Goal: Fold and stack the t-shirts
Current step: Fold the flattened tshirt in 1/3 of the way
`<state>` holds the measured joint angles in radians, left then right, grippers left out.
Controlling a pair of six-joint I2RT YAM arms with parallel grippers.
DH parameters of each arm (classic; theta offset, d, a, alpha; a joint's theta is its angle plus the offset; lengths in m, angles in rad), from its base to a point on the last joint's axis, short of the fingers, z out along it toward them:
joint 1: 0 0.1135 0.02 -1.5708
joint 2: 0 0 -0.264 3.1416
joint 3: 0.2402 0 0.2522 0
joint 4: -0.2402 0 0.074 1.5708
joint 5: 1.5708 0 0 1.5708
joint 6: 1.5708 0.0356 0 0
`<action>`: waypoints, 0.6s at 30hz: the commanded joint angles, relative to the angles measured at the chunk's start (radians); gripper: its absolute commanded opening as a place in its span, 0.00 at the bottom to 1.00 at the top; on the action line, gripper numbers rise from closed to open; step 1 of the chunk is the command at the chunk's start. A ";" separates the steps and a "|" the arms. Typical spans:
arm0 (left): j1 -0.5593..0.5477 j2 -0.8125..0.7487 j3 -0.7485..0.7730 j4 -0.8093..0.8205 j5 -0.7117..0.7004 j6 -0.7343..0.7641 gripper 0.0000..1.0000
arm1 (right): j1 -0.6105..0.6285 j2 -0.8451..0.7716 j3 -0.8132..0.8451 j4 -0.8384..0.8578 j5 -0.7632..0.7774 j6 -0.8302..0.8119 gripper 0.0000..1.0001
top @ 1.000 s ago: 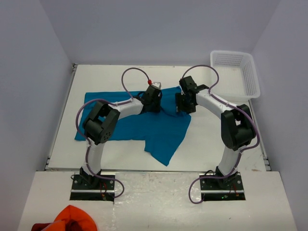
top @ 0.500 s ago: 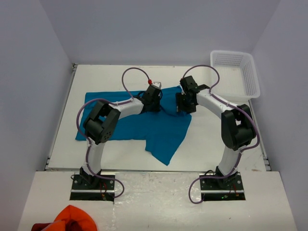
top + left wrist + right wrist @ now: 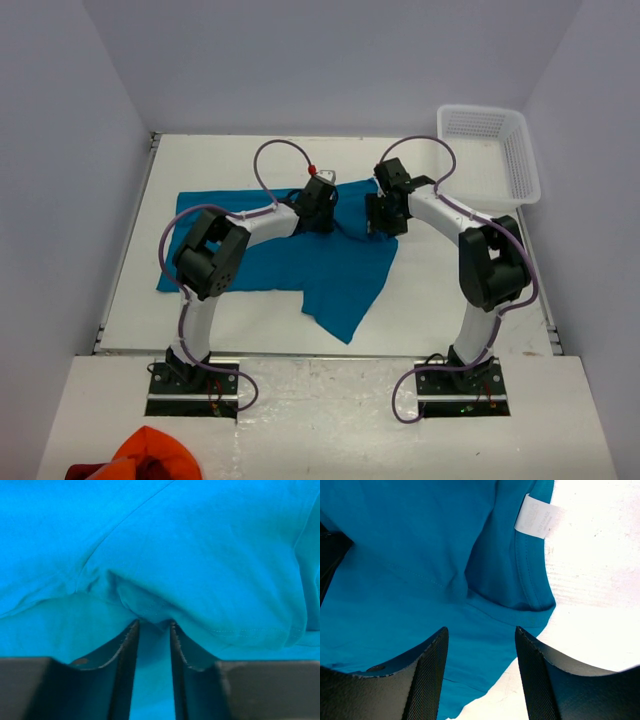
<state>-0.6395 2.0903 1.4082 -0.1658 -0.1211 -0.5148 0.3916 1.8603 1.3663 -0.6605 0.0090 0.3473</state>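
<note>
One teal-blue t-shirt [image 3: 270,255] lies spread and partly rumpled across the white table [image 3: 440,290]. My left gripper [image 3: 322,215] is down on it, in from the far edge. In the left wrist view the fingers [image 3: 153,625] stand narrowly apart, with a raised pucker of the t-shirt [image 3: 200,555] at their tips. My right gripper [image 3: 383,218] hovers just right of it, over the collar. In the right wrist view it [image 3: 481,635] is open above the t-shirt [image 3: 395,555], with nothing between the fingers. The collar [image 3: 530,580] and its white label [image 3: 536,517] lie ahead of them.
A white mesh basket [image 3: 525,165] stands at the table's far right corner. An orange-red bunched cloth [image 3: 150,455] lies on the near ledge, left of the arm bases. Walls close in the table on three sides.
</note>
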 commanded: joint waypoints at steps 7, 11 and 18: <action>0.000 -0.009 0.063 -0.041 -0.035 0.002 0.27 | -0.005 0.004 0.025 0.002 -0.003 -0.005 0.57; 0.000 -0.006 0.067 -0.041 -0.035 0.002 0.22 | -0.005 0.013 0.024 0.002 -0.003 -0.007 0.57; 0.000 0.008 0.078 -0.041 -0.028 0.004 0.08 | -0.007 0.010 0.019 0.001 0.008 0.004 0.57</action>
<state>-0.6395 2.0953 1.4494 -0.2100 -0.1352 -0.5129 0.3912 1.8645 1.3663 -0.6621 0.0093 0.3473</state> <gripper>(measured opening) 0.102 0.569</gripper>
